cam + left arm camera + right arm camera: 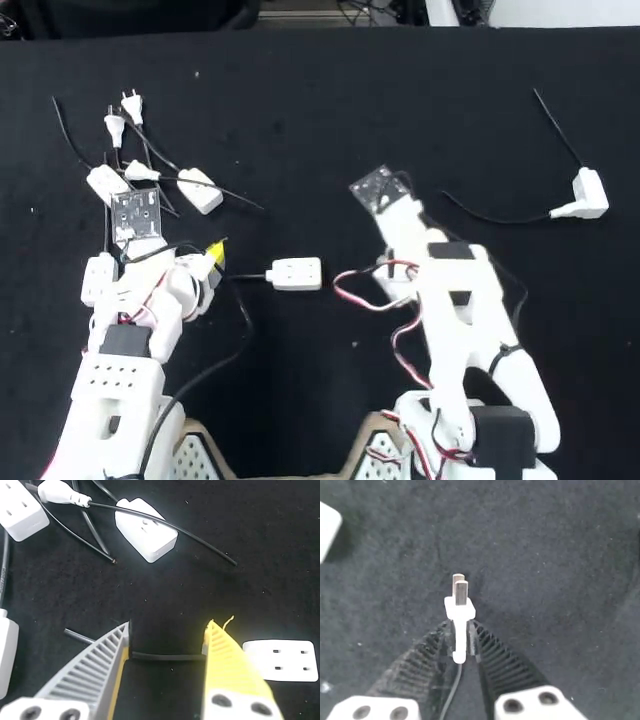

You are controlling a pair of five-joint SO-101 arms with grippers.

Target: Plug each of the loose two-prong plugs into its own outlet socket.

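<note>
While right pincer (460, 628) pinches one plug (459, 606) | left pincer (168, 628) spread | sockets (297, 273): four, perhaps.

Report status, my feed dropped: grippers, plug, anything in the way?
Right gripper shut on plug, prongs out. Left gripper open, straddling black cable. Nearest socket uncovered.

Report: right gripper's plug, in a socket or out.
Out: the plug, held by the right gripper, shows both prongs bare.
</note>
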